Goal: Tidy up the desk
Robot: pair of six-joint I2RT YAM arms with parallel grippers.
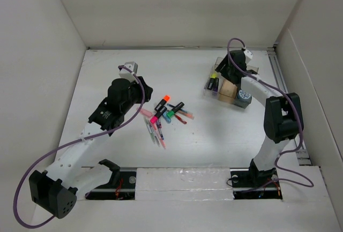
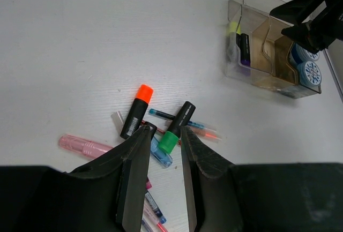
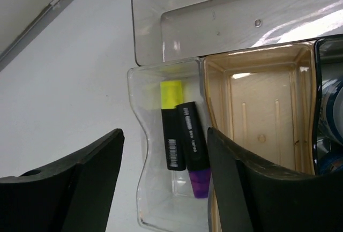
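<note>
The desk runs from the arm bases out to the white walls, and its middle carries the loose clutter yet to be sorted. The left gripper hangs over that heap from about ten o'clock. Its fingers are a narrow way apart and pinch nothing, and they line up on the green-capped highlighter, probably its next pick. At that marker's ten o'clock an orange-capped highlighter lies, with a pink pen off at eight o'clock. They do not cross one another, so a clean grip on just one looks possible. Farther out, at one o'clock from the heap, stands the clear organizer. The right gripper hovers over its nine o'clock compartment, jaws spread wide and empty. A yellow highlighter and a purple highlighter lie there side by side, touching, evidently grouped by kind. The tan compartment at their three o'clock holds nothing visible.
</note>
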